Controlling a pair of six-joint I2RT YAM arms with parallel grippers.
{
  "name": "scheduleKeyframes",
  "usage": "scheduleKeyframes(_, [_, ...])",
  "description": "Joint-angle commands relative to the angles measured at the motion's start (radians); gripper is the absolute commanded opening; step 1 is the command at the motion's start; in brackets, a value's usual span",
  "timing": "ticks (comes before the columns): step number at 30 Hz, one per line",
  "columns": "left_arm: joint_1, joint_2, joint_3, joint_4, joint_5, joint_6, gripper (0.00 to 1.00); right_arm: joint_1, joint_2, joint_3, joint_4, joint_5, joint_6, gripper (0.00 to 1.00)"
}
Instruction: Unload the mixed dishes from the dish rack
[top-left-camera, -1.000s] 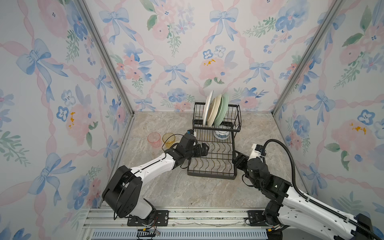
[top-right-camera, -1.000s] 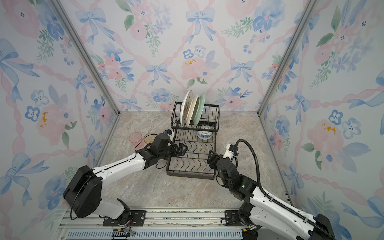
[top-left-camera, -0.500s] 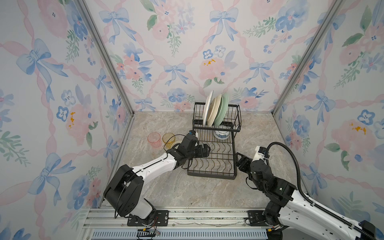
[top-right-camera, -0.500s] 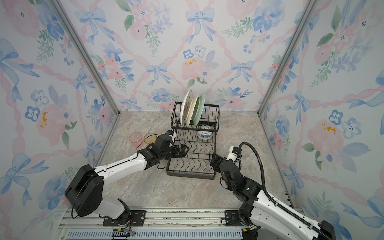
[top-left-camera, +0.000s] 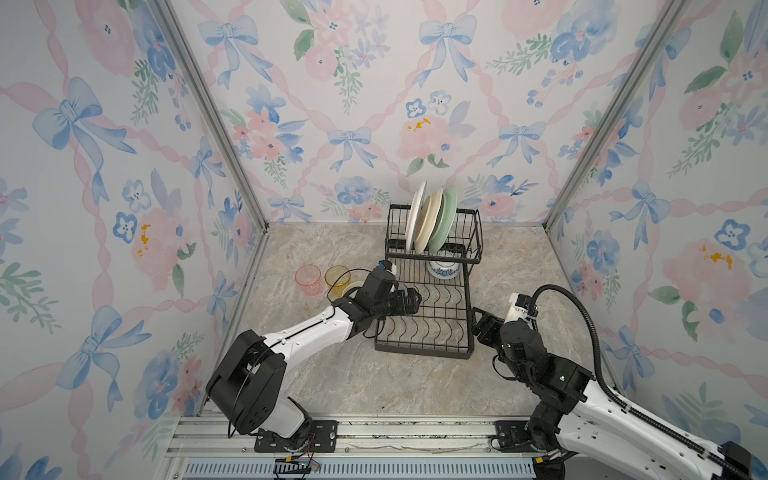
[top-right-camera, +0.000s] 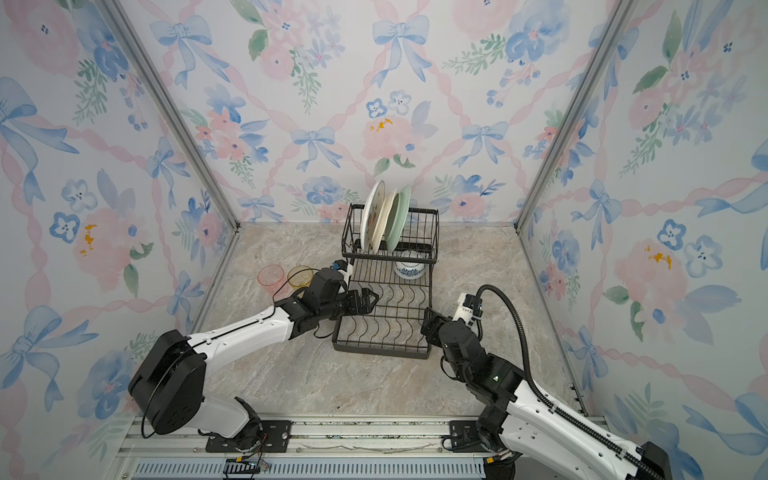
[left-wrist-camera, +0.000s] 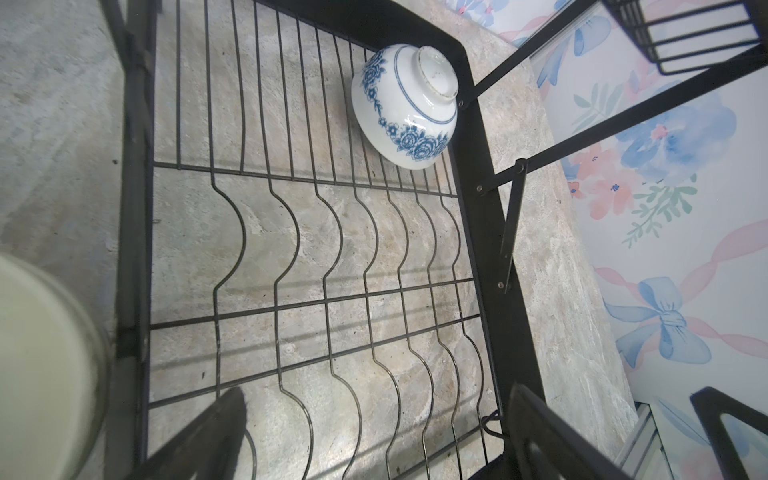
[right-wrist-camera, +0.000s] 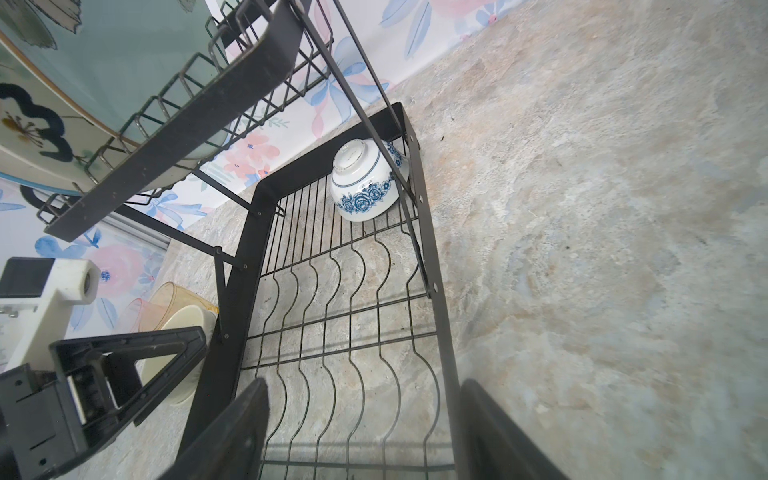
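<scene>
The black wire dish rack (top-left-camera: 424, 353) stands mid-table. Three plates stand upright in its raised basket: white (top-left-camera: 415, 216), cream (top-left-camera: 430, 220) and pale green (top-left-camera: 444, 218). A blue-and-white patterned bowl (top-left-camera: 444, 268) (left-wrist-camera: 405, 104) (right-wrist-camera: 365, 183) lies upside down at the far end of the lower tray. A pink tumbler (top-left-camera: 308, 279), a yellow tumbler (top-left-camera: 336, 276) and a cream bowl (right-wrist-camera: 187, 332) sit on the table left of the rack. My left gripper (top-left-camera: 415, 301) (left-wrist-camera: 378, 395) hangs open and empty over the tray's left side. My right gripper (top-left-camera: 478, 322) (right-wrist-camera: 363, 386) is open at the tray's right rail (right-wrist-camera: 442, 332).
Flowered walls close in the marble table (top-left-camera: 332, 382) on three sides. The upper basket (right-wrist-camera: 174, 137) overhangs the far part of the tray, just above the patterned bowl. The left arm (top-left-camera: 307, 332) stretches across the table towards the rack.
The left gripper has crept slightly to the right over the tray. The right arm has shifted a little, with its gripper still at the rack's right rail. No dish has moved.
</scene>
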Motion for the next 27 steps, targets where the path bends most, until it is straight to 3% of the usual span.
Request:
scheduleKeyframes(1, [-0.007, -0.064, -0.039, -0.022, -0.023, 0.03, 0.98, -0.023, 0.011, 0.051, -0.085, -0.037, -0.055, 0.76])
scheduleKeyframes(9, [-0.007, -0.198, -0.127, -0.03, -0.061, 0.014, 0.98, -0.068, 0.074, 0.212, -0.181, -0.182, -0.185, 0.81])
scheduleKeyframes(18, [-0.007, -0.344, -0.167, -0.045, -0.074, 0.031, 0.98, -0.067, 0.236, 0.452, -0.062, -0.377, -0.36, 0.81])
scheduleKeyframes(27, [-0.002, -0.442, -0.169, -0.091, -0.082, 0.049, 0.98, -0.111, 0.461, 0.685, 0.0, -0.398, -0.491, 0.73])
